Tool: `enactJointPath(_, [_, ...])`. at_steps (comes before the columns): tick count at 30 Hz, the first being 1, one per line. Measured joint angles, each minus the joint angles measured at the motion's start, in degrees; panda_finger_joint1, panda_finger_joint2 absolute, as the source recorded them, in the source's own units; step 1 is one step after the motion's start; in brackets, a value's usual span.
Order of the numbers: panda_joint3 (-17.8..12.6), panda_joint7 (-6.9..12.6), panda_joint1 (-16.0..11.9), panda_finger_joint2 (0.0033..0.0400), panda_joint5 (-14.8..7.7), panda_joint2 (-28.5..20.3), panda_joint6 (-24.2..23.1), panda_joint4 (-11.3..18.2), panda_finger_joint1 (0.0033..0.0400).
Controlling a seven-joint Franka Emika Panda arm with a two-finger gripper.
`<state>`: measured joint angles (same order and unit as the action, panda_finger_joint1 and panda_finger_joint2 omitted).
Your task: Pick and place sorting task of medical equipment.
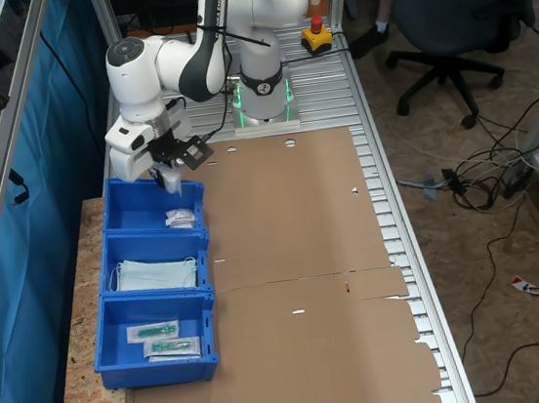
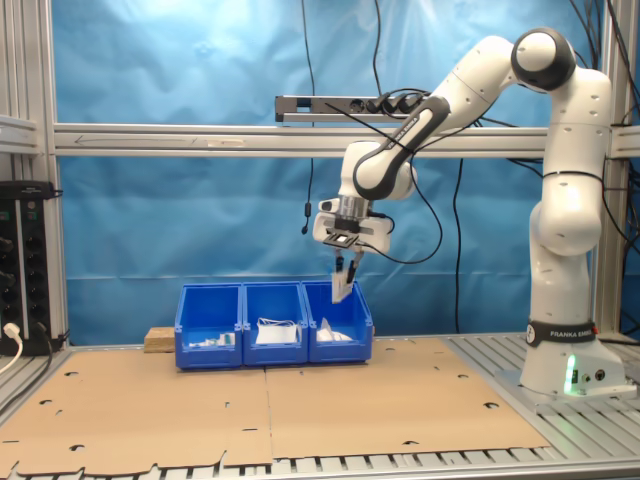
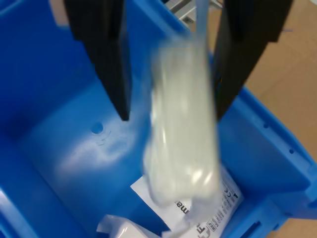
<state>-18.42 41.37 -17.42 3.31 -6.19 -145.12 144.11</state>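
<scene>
White packet (image 3: 183, 129); blue bin (image 3: 59, 99); black claw (image 3: 171, 111).

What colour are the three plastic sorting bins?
Bright blue, clearest in the first exterior view: three blue plastic bins.

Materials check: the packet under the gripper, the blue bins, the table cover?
Packet: looks like thin white film or paper wrap, slightly glossy, soft edges; blurred, so uncertain.
Bins: moulded plastic, smooth blue walls with sheen.
Table cover: matte brown cardboard, with punched slots and a seam between sheets.

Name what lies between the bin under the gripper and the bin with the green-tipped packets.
In the first exterior view, the middle bin holding pale blue face masks.
</scene>
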Motion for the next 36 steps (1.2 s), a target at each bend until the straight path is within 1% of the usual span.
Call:
enactJointPath(2, [-0.05,0.00,0.00,0.0087,0.00,0.01,-0.05,-0.09,0.0087])
enactJointPath(3, [-0.08,0.00,0.00,0.0166,0.00,0.01,-0.08,-0.13,0.0166])
enactJointPath(11, [-0.45,0.00,0.00,0.0166,0.00,0.02,-0.36,-0.25,0.0166])
enactJointPath(12, [-0.50,0.00,0.00,0.0337,0.00,0.02,-0.40,-0.27,0.0337])
enactJointPath(16, [-0.64,0.00,0.00,0.0337,0.00,0.02,-0.63,-0.35,0.0337])
enactJointPath(17, [-0.65,0.00,0.00,0.0385,0.00,0.02,-0.67,-0.36,0.0385])
enactJointPath(22, [-0.65,0.00,0.02,0.0385,0.00,0.02,-0.77,-0.48,0.0385])
enactJointPath(23, [-0.65,0.00,0.04,0.0397,0.00,0.02,-0.77,-0.51,0.0397])
enactJointPath(30, [-0.40,0.00,0.26,0.0399,0.00,-0.01,-0.82,-0.75,0.0399])
enactJointPath(36, [0.39,0.00,0.30,0.0399,0.00,-0.25,-0.82,-0.77,0.0399])
